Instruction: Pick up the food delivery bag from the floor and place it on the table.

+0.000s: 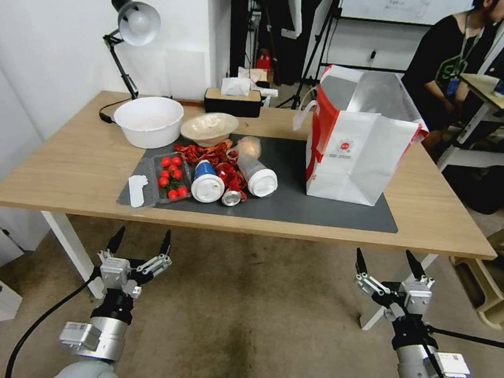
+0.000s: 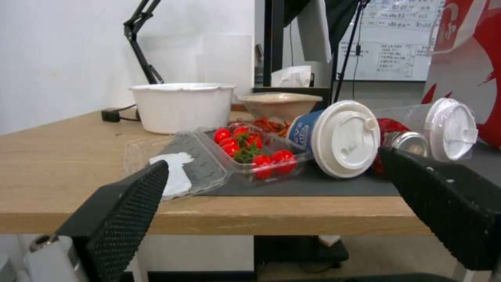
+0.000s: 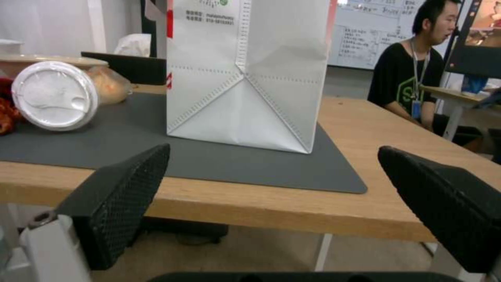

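Note:
The food delivery bag (image 1: pixel 356 145) stands upright on the dark grey mat (image 1: pixel 332 211) at the right side of the table (image 1: pixel 59 172), its foil-lined mouth open. Its white front (image 3: pixel 245 78) faces the right wrist camera, and its red side (image 2: pixel 469 58) edges the left wrist view. My left gripper (image 1: pixel 140 243) hangs open over the floor (image 1: pixel 252 318), in front of the table's near edge. My right gripper (image 1: pixel 390 264) is also open and empty, level with it, below and short of the bag.
On the left half of the mat lie a box of cherry tomatoes (image 1: pixel 172 177), a blue cup (image 1: pixel 206 182), a clear bottle (image 1: pixel 256 169) and red crayfish. A white bowl (image 1: pixel 148 120), a beige bowl (image 1: pixel 209 127), a tissue box (image 1: pixel 234 99) and a desk lamp (image 1: pixel 134 23) stand behind.

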Controlling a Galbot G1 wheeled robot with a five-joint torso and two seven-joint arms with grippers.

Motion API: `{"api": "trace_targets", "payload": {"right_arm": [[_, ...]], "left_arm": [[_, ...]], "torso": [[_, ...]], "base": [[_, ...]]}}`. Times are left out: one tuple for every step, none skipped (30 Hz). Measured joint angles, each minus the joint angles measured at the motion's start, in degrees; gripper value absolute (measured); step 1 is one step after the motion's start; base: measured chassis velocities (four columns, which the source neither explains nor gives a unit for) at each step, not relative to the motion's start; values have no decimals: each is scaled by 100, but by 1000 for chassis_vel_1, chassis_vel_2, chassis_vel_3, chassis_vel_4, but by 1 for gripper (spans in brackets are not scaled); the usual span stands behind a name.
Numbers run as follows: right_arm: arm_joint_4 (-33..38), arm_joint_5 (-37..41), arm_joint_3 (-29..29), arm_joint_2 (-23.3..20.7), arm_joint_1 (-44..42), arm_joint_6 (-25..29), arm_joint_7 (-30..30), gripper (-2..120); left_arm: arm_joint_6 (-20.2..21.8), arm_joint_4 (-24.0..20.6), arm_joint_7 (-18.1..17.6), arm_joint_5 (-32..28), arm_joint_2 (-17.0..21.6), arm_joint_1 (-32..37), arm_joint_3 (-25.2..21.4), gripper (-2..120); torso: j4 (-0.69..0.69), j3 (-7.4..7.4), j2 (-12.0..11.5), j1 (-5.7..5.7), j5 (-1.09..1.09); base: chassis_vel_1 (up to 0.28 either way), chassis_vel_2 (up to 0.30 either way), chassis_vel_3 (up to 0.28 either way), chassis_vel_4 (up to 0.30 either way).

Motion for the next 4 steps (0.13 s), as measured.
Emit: {"api": "trace_targets", "payload": {"right_arm": [[0, 0, 0, 0, 0, 0, 0, 100], [-15, -3, -4, 3, 7, 0, 4, 100], [-27, -4, -6, 5, 13, 0, 6, 100], [-27, -4, -6, 5, 13, 0, 6, 100]], "left_arm": [[0, 0, 0, 0, 0, 0, 0, 100], [0, 0, 0, 0, 0, 0, 0, 100], [0, 0, 0, 0, 0, 0, 0, 100], [0, 0, 0, 0, 0, 0, 0, 100]], "torso": [[0, 0, 0, 0, 0], [0, 0, 0, 0, 0], [0, 0, 0, 0, 0], [0, 0, 0, 0, 0]], "base": [[0, 0, 0, 0], [0, 0, 0, 0], [0, 0, 0, 0], [0, 0, 0, 0]]}}
